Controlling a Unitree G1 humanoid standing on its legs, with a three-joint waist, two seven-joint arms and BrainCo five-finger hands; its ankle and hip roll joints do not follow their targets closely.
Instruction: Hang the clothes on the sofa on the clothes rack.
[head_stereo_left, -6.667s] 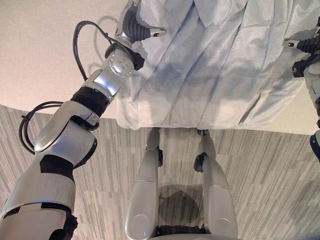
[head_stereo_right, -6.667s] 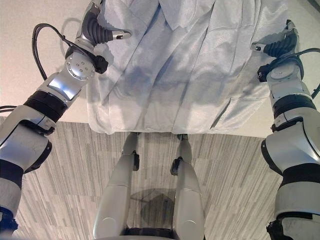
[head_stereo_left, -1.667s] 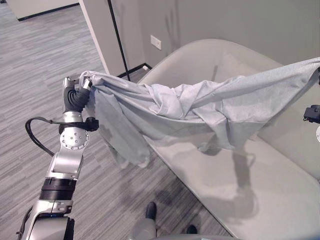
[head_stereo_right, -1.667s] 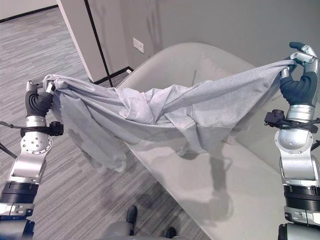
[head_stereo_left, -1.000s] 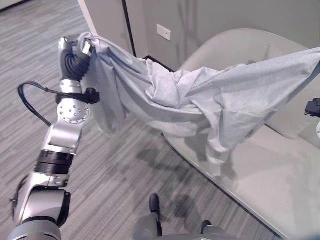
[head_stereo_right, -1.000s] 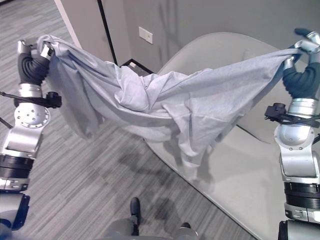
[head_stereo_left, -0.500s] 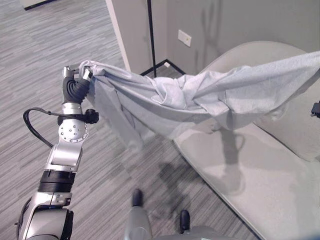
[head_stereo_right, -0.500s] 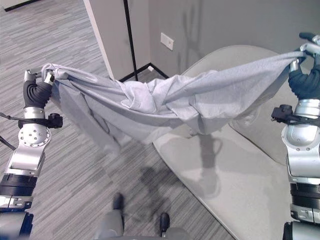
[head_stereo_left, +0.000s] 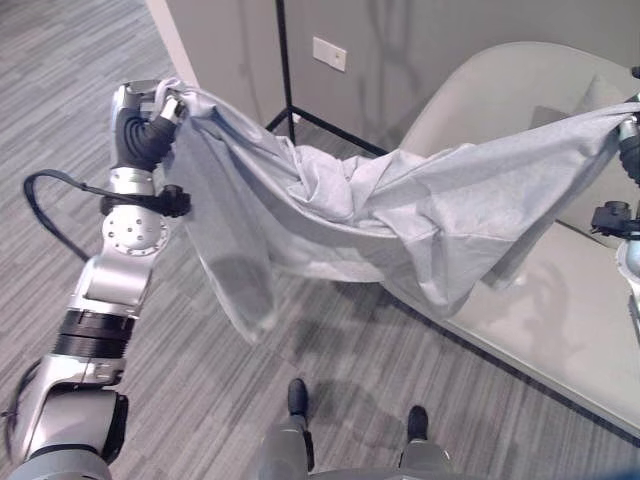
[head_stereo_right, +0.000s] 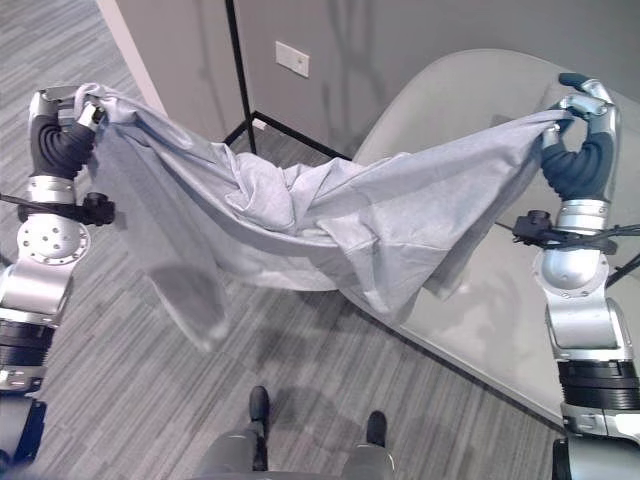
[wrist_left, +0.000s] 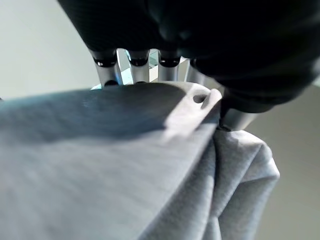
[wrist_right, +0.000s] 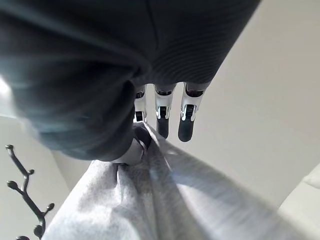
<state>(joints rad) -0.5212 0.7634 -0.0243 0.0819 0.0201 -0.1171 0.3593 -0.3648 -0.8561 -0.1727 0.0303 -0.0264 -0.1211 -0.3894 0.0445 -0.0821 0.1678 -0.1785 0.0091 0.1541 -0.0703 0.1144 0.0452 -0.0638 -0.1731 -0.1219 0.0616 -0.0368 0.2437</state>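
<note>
Overhead, the grey garment hung stretched between both raised hands, clear of the striped floor. The left hand pinched one end with curled fingers, and the right hand clamped the other. Behind it sat the pale sofa; farther back stood a black rack pole.
</note>
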